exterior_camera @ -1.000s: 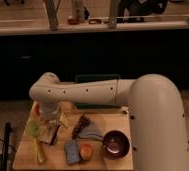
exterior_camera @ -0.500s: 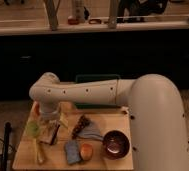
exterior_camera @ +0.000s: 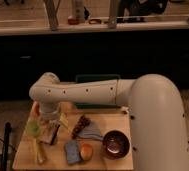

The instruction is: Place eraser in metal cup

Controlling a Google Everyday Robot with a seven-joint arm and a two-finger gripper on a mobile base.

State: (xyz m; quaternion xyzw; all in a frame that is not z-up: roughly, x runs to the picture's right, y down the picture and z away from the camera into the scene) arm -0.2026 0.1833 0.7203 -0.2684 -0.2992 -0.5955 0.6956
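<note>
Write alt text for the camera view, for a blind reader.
A white robot arm reaches left over a wooden table, its gripper low among small items at the left. The dark reddish metal cup stands at the front right, apart from it.

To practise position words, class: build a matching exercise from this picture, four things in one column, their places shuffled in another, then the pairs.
1. round dark reddish-brown shiny metal cup
2. small orange rounded object
3. pale green thing
4. gripper

A. at the wooden table's left edge
B. at the table's front right
C. at the white arm's end, over the table's left part
D. just left of the metal cup, beside a blue-grey block

Pairs: 1-B, 2-D, 3-A, 4-C
</note>
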